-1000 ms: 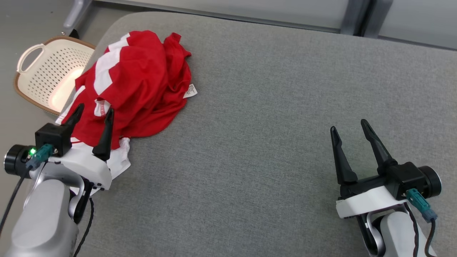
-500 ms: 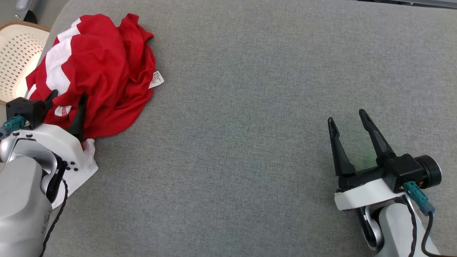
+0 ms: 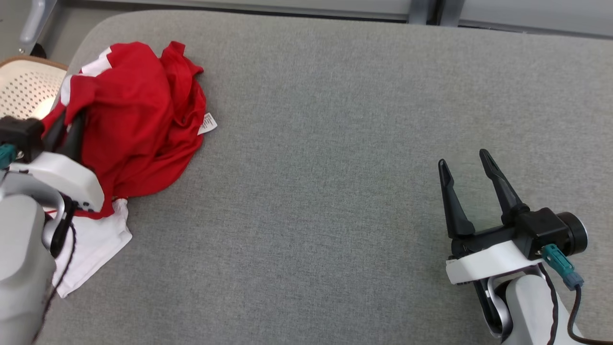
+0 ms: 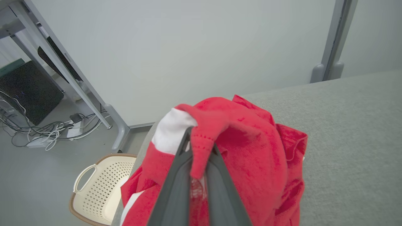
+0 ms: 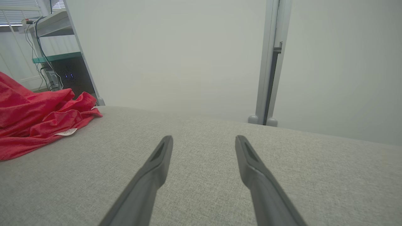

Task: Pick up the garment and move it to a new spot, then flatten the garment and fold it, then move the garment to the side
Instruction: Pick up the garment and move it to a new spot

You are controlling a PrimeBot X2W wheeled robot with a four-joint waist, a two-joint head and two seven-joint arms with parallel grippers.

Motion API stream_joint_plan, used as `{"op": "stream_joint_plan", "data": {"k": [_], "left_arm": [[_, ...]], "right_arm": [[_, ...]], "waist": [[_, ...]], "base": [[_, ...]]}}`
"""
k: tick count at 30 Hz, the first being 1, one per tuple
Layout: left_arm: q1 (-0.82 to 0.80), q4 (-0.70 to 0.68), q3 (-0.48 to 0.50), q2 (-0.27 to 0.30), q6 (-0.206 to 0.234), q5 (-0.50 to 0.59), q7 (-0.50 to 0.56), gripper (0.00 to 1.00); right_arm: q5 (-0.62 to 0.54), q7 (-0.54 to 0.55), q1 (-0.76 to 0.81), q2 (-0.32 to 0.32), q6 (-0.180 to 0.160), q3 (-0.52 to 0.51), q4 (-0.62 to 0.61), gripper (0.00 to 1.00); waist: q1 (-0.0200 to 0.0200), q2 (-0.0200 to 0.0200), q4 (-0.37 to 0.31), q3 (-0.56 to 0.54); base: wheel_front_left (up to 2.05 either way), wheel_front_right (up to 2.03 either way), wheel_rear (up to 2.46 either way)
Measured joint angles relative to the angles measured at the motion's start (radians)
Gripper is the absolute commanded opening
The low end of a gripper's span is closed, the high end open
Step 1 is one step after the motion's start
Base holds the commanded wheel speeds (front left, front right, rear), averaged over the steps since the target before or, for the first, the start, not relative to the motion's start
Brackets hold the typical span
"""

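The red-and-white shirt (image 3: 139, 120) lies in a crumpled heap at about ten o'clock in my head view, hard against the left edge of the grey worktop (image 3: 335, 143). A white part (image 3: 96, 239) trails toward eight o'clock, and the care label (image 3: 207, 123) sticks out on the three o'clock side.

My left hand (image 4: 201, 141) has its fingers drawn nearly together on a stitched red fold, which is bunched up between them. The bulk of the cloth sags below that pinch.

I judge this to be the pick-up. The grip is on one thin fold, so I'd raise it slowly and watch in the wrist view for the hem creeping out. I'd lift until the white tail hangs free before carrying the shirt toward three o'clock, to the bare middle of the worktop. Dragging it low could bunch it further or tip it off the edge toward the perforated basket (image 3: 24, 91) on the floor at nine o'clock.

My right hand (image 3: 462, 158) sits at four o'clock, fingers spread wide and holding nothing, well apart from the shirt. It is well placed to take a second corner for flattening.
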Motion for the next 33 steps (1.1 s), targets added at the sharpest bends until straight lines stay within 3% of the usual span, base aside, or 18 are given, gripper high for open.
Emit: {"op": "stream_joint_plan", "data": {"k": [3, 12, 24, 33], "left_arm": [[-0.001, -0.134, -0.006, 0.038, 0.055, 0.099, -0.002, 0.0], [0.067, -0.406, 0.035, -0.003, 0.07, 0.07, -0.001, 0.0], [0.04, -0.688, 0.034, -0.105, 0.16, 0.022, 0.085, 0.0], [-0.041, -0.729, -0.018, -0.23, 0.209, 0.035, 0.062, 0.0]], "right_arm": [[0.01, 0.0, 0.009, 0.005, 0.0, -0.001, 0.0, 1.0], [0.053, 0.0, 0.034, 0.011, 0.0, 0.003, -0.005, 1.0], [0.101, 0.0, 0.052, 0.011, 0.0, 0.012, -0.017, 1.0], [0.154, 0.0, 0.054, 0.012, 0.0, 0.017, -0.036, 1.0]], "waist": [[0.0, 0.0, -0.008, -0.031], [0.0, 0.0, -0.061, -0.123], [0.0, 0.0, -0.186, -0.17], [0.0, 0.0, -0.29, -0.166]], "base": [[0.0, 0.0, 0.0], [0.0, 0.0, 0.0], [0.0, 0.0, 0.0], [0.0, 0.0, 0.0]]}}
